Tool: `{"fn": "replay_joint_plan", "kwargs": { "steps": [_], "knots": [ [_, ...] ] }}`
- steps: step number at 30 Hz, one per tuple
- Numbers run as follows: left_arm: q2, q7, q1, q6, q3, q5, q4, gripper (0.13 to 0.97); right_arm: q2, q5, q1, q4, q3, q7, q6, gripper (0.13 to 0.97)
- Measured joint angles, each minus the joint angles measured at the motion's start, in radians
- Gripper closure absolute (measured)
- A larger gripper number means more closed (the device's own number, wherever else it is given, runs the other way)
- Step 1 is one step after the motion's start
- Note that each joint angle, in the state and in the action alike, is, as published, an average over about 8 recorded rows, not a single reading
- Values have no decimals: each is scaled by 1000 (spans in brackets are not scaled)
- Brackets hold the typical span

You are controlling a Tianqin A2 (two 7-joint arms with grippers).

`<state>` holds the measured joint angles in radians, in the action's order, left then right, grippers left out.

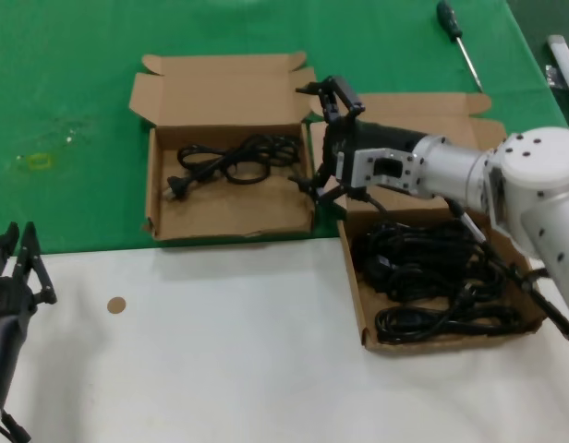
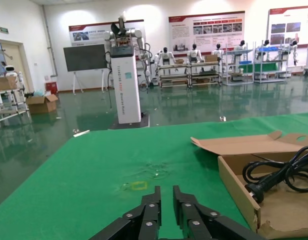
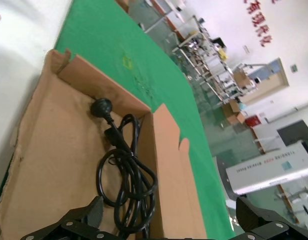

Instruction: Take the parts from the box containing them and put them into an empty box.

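Power cords point(image 1: 432, 277), black and tangled in a heap, fill the larger cardboard box point(image 1: 358, 305) on the right side of the tabletop point(image 1: 220, 351). That box straddles the line where the green cloth point(image 1: 72, 111) meets the white surface. Just beside it on the left sits the smaller cardboard box point(image 1: 220, 217), its lid flap folded back toward the far side. One coiled power cord point(image 1: 234, 159) lies inside this smaller box near its far wall, with the moulded plug point(image 1: 176, 187) pointing toward the box's left wall.

The right gripper point(image 1: 327, 138) hangs above the seam between the two boxes, over the right edge of the smaller box, its arm reaching in from the right across the larger box. Its fingers point(image 1: 345, 97) are spread wide apart and hold nothing. The right wrist view looks down into the smaller box, showing the coiled cord and its plug on the cardboard floor, with both dark fingertips apart at the frame's edge.

The left gripper point(image 1: 17, 263) is held raised at the left edge of the tabletop, over the white area, well apart from both boxes. In the left wrist view its fingers point(image 2: 149, 215) are drawn nearly together with only a thin gap, gripping nothing.

A green-handled screwdriver point(image 1: 458, 41) lies on the green cloth beyond the larger box. A small brown disc point(image 1: 116, 305) rests on the white surface near the left gripper.
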<state>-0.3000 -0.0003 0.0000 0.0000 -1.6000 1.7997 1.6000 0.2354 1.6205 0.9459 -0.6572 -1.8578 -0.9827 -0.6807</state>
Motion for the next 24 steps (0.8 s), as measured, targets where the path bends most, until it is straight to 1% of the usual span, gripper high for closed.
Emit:
{"fn": "replay_joint_plan", "kwargs": {
  "steps": [3,8,11,12,20,24],
  "knots": [
    [0,0,0,0,0,0,0,920,2,6,-29,-29,8,30,21,196],
    [0,0,0,0,0,0,0,860,6,17,-88,-88,24,92,64,144],
    [0,0,0,0,0,0,0,824,9,24,-126,-126,35,132,91,140],
    [0,0,0,0,0,0,0,824,10,27,-140,-139,38,145,101,138],
    [0,0,0,0,0,0,0,656,17,46,-243,-242,66,253,175,129],
    [0,0,0,0,0,0,0,656,20,56,-295,-294,80,306,212,129]
  ]
}}
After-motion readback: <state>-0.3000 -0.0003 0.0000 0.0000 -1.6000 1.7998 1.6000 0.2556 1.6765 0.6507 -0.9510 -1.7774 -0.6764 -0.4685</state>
